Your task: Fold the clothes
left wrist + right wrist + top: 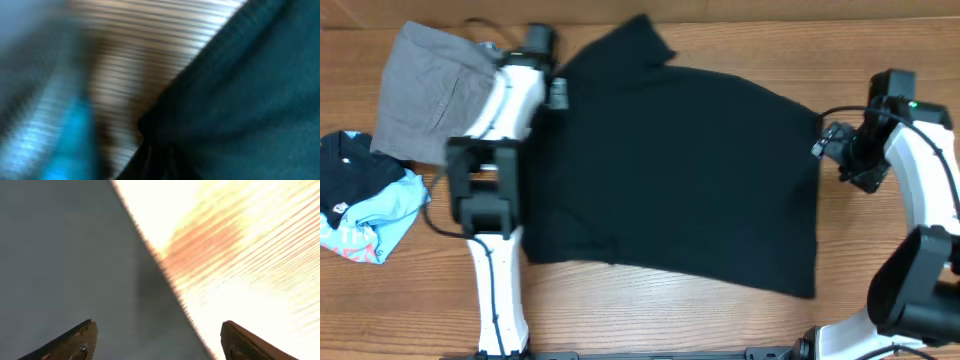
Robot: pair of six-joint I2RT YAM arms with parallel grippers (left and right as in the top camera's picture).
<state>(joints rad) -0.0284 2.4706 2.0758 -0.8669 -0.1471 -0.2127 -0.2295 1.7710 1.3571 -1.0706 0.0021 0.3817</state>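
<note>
Overhead: black T-shirt (690, 170) spread on tabletop (650, 310)
Left jaws: by shirt edge — state unclear
Right jaws: parted — over shirt edge

Matt soft black cloth T-shirt (690, 170); grained wooden table (650, 310); glossy white plastic arms (500, 100).

The plain black T-shirt (685, 165) lay spread flat across the table's middle, slightly skewed, one sleeve pointing up
</note>
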